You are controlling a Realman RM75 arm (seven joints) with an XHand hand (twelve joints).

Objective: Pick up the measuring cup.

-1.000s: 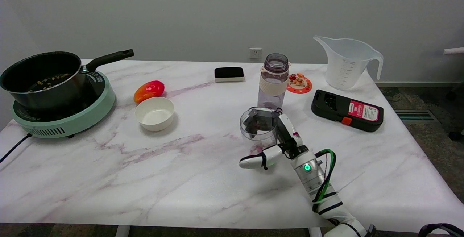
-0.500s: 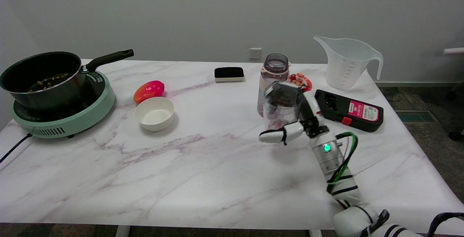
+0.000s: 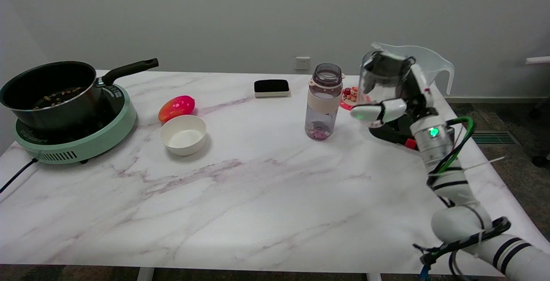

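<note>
My right hand [image 3: 399,105] is raised above the table's right side and grips a small clear measuring cup [image 3: 380,81]. Dark fingers show through the cup's wall and the white thumb [image 3: 378,112] sticks out to the left below it. The cup is off the table, upright or slightly tilted. It hangs right in front of a large translucent jug [image 3: 434,59] with a handle, which stands at the far right corner and is partly hidden by the hand.
A clear bottle [image 3: 323,100] stands left of the hand, with an orange coaster [image 3: 349,97] behind it. A black device [image 3: 389,134] lies under the wrist. Further left are a black eraser [image 3: 271,87], a mango [image 3: 176,107], a white bowl [image 3: 183,134] and a pot [image 3: 47,87] on a green cooker [image 3: 86,141].
The hand has lifted the clear cup from the table in front of the bottle and carried it up and to the right, to just before the large jug.
</note>
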